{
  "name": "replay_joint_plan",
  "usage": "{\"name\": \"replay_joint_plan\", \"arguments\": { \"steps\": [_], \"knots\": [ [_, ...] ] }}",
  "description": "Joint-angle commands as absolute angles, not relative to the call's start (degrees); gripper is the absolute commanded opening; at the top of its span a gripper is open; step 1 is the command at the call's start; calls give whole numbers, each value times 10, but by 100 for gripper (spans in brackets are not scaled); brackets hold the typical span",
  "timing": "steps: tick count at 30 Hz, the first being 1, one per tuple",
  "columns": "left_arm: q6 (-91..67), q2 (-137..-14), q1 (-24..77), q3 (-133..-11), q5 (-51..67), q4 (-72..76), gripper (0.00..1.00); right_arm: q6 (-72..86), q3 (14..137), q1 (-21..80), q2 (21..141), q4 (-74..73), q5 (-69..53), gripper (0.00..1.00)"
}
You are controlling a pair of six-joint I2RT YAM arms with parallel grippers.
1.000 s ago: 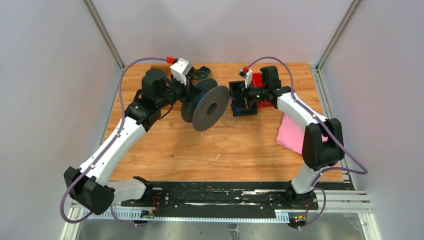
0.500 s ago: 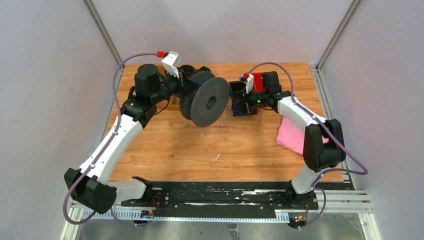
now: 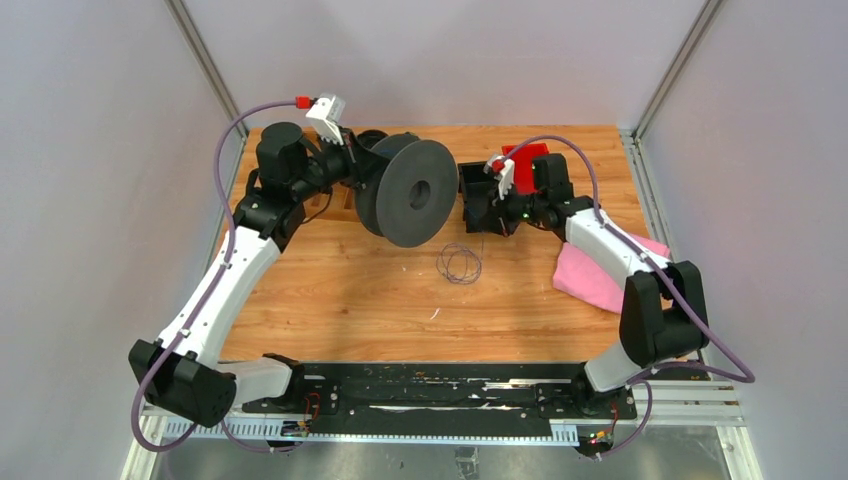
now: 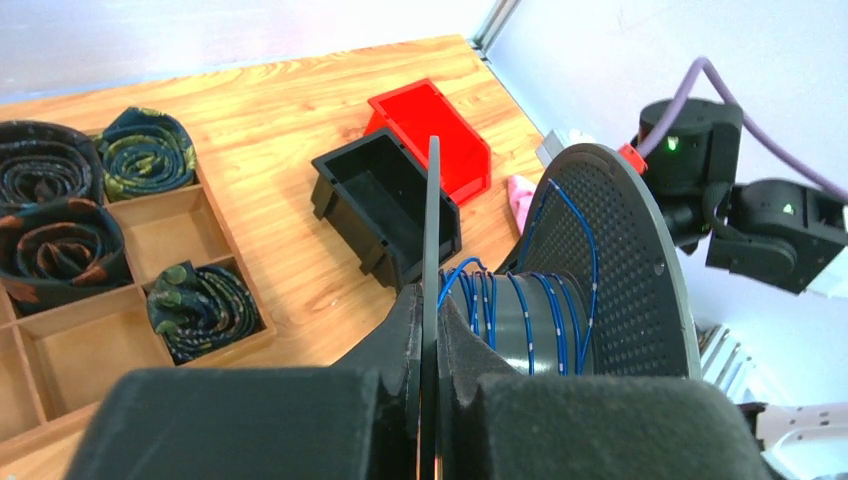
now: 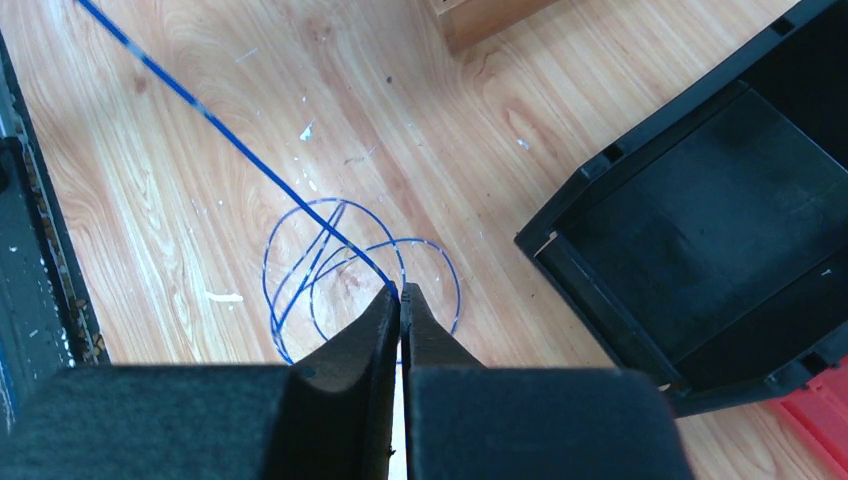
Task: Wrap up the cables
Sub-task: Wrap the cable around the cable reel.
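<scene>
The large, dark grey, perforated plastic spool is being held toward the far side of the wooden table by the left gripper, whose fingers are clamped tight on one thin flange. The very thin dark blue cable is being pinched between the closed tips of the right gripper. Several turns are lying around the spool's hub, and loose loops are lying on the table.
</scene>
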State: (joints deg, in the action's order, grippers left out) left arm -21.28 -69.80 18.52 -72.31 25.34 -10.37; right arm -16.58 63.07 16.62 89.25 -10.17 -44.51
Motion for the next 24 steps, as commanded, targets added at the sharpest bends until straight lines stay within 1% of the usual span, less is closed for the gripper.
{"name": "replay_joint_plan", "arguments": {
  "steps": [1,5,10,18,24],
  "knots": [
    [-283,-689,165,-759,257,-24,0,-201,596,164,861,-101,-430,2],
    [-311,-691,158,-758,218,-47,0,-187,571,193,830,-80,-448,2],
    [-356,-699,147,-746,182,-63,0,-156,570,272,815,-63,-420,1],
    [-392,-702,117,-722,131,-88,0,-106,608,384,848,-26,-398,1],
    [-337,-703,118,-709,41,-117,0,-57,667,442,889,-33,-424,1]
  ]
}}
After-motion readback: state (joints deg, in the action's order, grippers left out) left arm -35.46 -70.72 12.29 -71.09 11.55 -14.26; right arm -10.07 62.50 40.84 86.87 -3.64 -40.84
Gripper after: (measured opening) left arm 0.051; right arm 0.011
